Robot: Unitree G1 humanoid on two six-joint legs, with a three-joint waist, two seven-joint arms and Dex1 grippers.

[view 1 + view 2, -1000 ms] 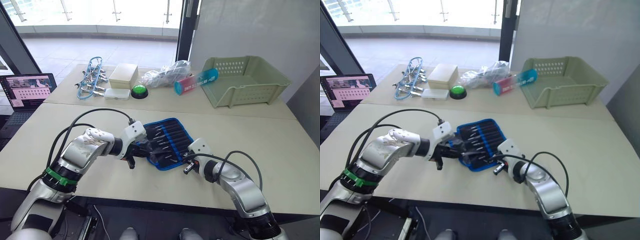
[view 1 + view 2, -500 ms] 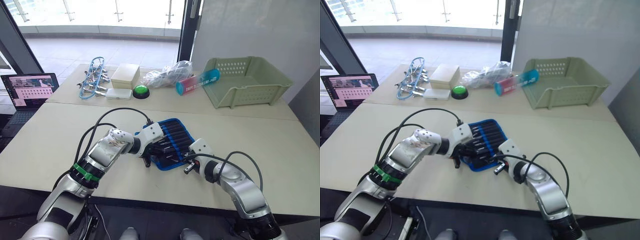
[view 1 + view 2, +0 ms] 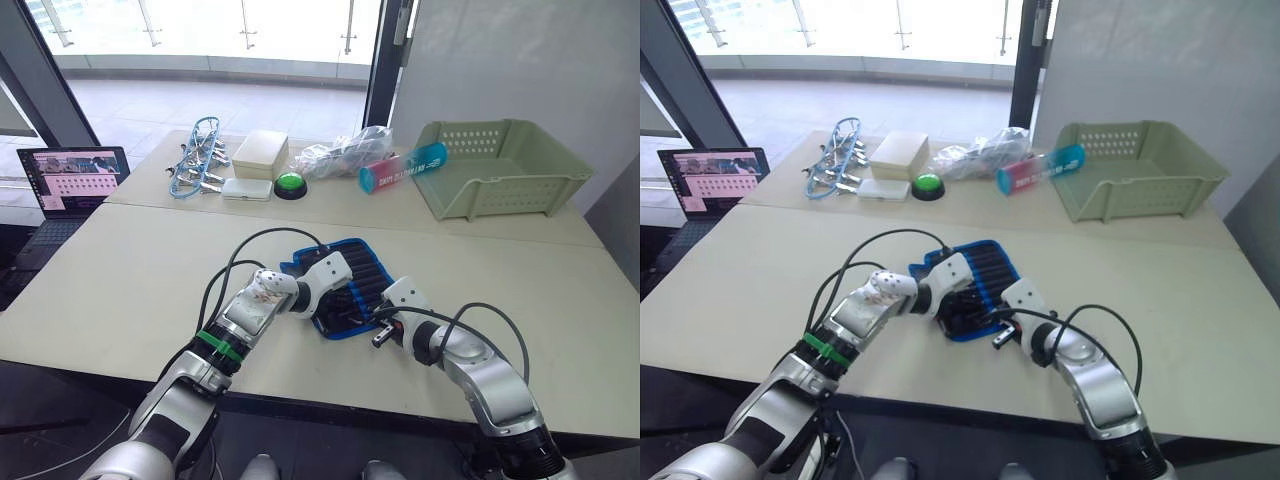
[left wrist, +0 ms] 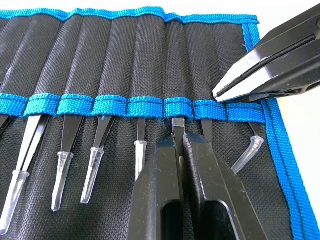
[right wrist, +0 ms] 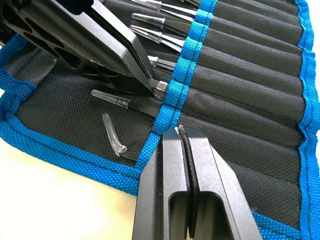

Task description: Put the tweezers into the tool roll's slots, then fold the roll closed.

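Tweezers sit in the slots of the tool roll, which lies open at centre frame on the worktop — clear-capped tips poking out below the blue band. Left hand pinches one tweezer's end at a slot mouth. Right hand rests closed, fingers together, on the blue band near the roll's edge — beside a bent-tipped tweezer.
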